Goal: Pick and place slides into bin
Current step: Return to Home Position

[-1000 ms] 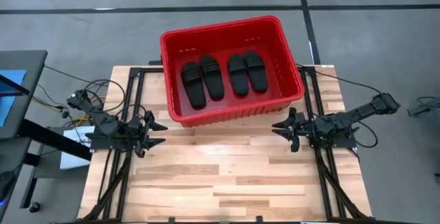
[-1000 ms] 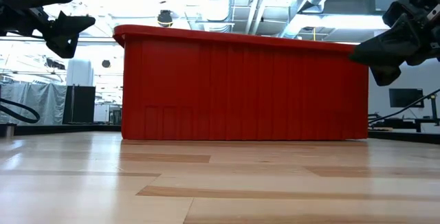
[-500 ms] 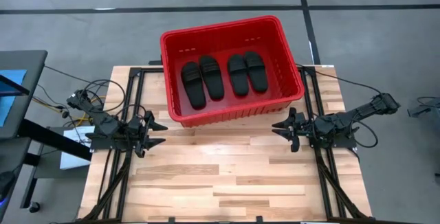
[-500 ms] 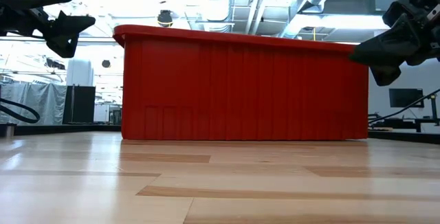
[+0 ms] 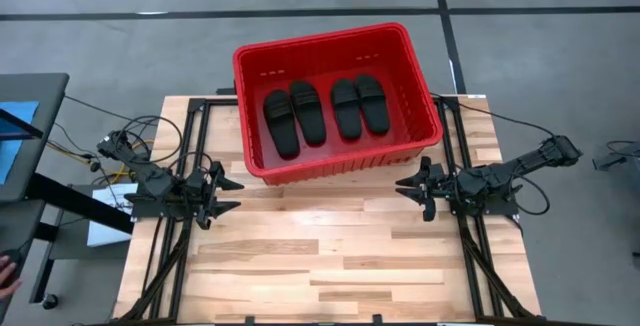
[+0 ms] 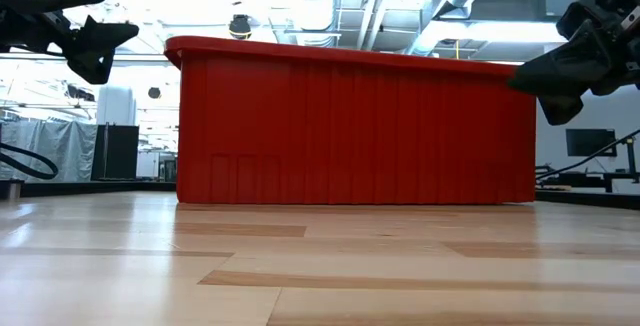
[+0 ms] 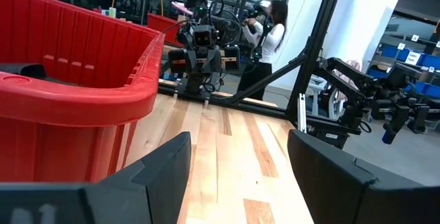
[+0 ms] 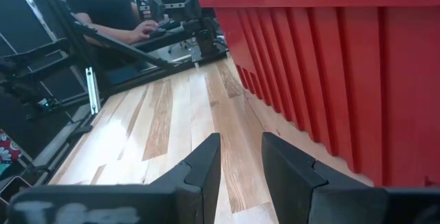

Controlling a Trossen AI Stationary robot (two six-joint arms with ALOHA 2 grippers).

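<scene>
The red bin (image 5: 340,171) stands at the table's far middle, its ribbed wall filling the low view (image 6: 350,131). Several black slides lie side by side on its floor: a left pair (image 5: 294,118) and a right pair (image 5: 359,105), soles down. My left gripper (image 5: 232,195) hovers open and empty over the table's left side, near the bin's near left corner. My right gripper (image 5: 404,191) hovers mostly closed and empty over the right side, near the bin's near right corner. The two grippers face each other.
Bare wooden tabletop (image 5: 330,256) stretches between the grippers and toward the near edge. Black frame rails (image 5: 170,256) run along both table sides. People work at stations in the room beyond the table (image 7: 265,35).
</scene>
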